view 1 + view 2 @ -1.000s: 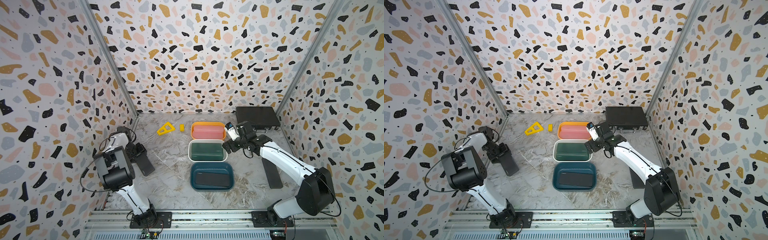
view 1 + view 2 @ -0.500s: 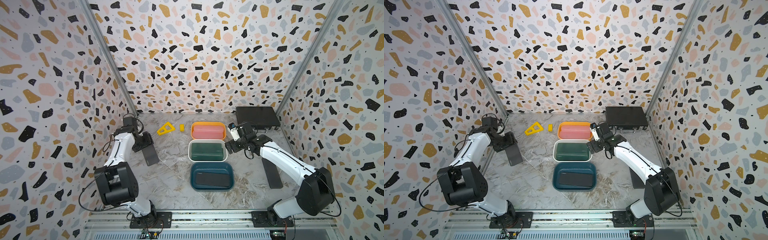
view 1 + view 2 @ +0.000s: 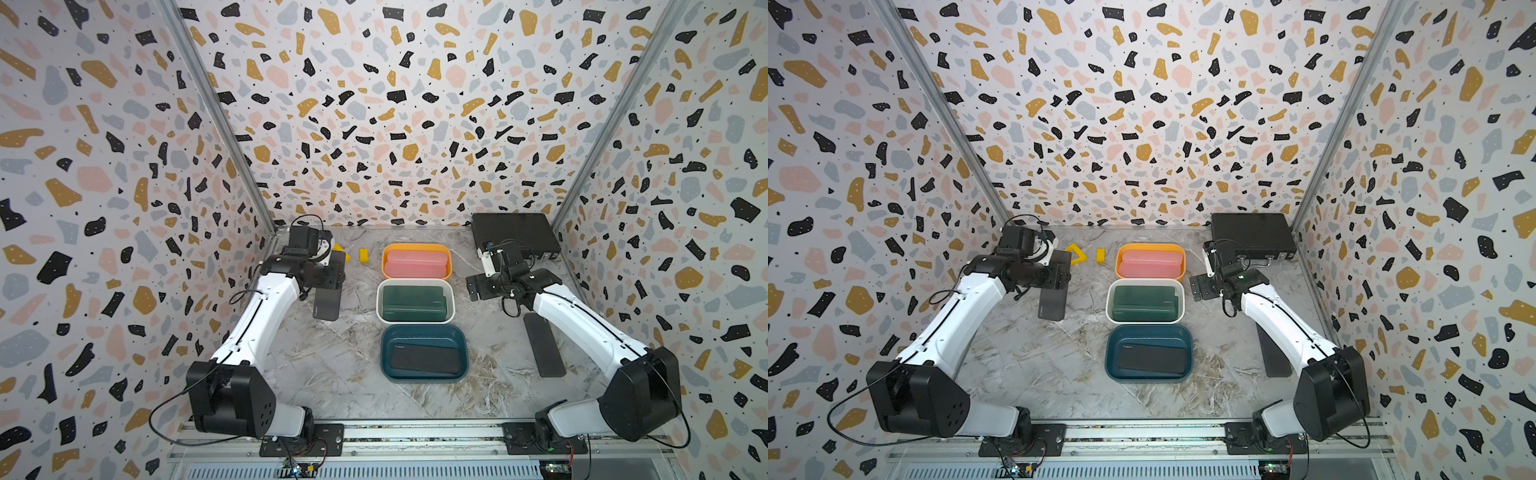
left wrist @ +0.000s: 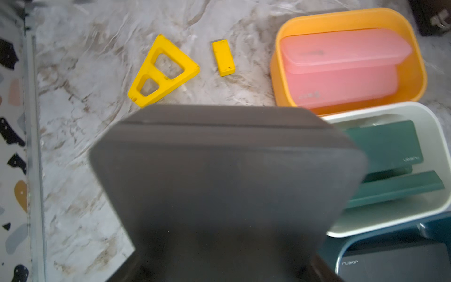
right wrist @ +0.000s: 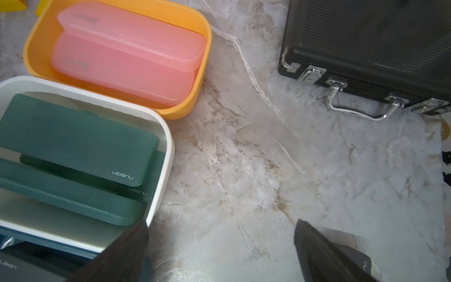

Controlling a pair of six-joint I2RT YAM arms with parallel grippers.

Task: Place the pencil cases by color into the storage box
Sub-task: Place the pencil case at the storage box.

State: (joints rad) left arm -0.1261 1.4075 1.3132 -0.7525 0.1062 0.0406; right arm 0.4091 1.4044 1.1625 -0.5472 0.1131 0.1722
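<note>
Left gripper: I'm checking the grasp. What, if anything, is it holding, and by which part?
The left gripper is shut on a flat charcoal pencil case, clamping it across the middle; the lettered end sticks out free.

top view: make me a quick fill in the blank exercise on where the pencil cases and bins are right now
1. The orange bin holds only ___ pencil cases.
2. The white bin holds only ___ pencil cases.
3. The left end effector is shut on a black pencil case, while the right end effector is ___ and empty.
4. A second black pencil case lies on the table beside the ___ arm.
Missing words: pink; green; open; right.
</note>
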